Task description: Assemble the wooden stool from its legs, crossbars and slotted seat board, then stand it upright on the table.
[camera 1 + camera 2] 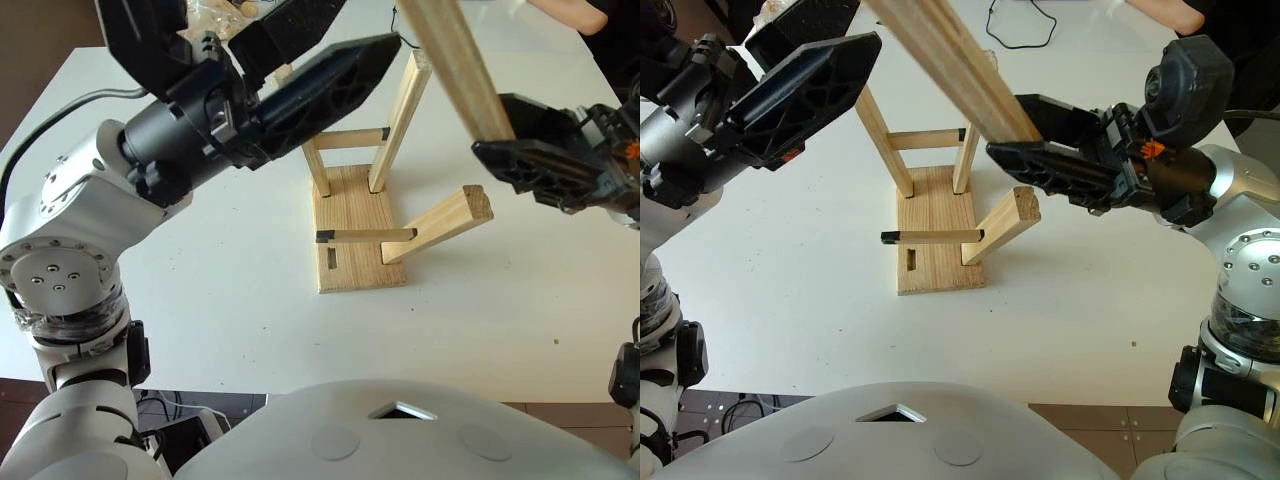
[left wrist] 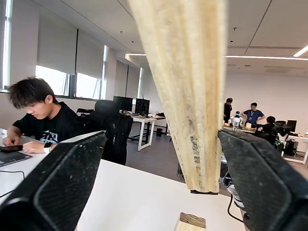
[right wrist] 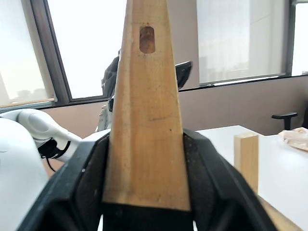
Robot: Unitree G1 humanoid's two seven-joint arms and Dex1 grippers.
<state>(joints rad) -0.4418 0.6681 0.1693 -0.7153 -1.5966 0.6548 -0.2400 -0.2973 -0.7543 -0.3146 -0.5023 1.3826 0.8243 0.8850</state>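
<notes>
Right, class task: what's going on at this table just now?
The robot is mid-assembly. Its right gripper holds one wooden leg raised over the table; the left gripper is open beside it. The seat board lies flat with two legs upright, joined by a crossbar, and a third leg leaning.

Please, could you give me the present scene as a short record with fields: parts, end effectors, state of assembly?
Seat board: flat on the table
Far legs: two upright in the board, joined by a crossbar
Third leg: tilted at the near end, second crossbar attached
Fourth leg: aloft, gripped by the right end effector
Left end effector: open, raised, nothing between its fingers
Stool: unfinished
</notes>
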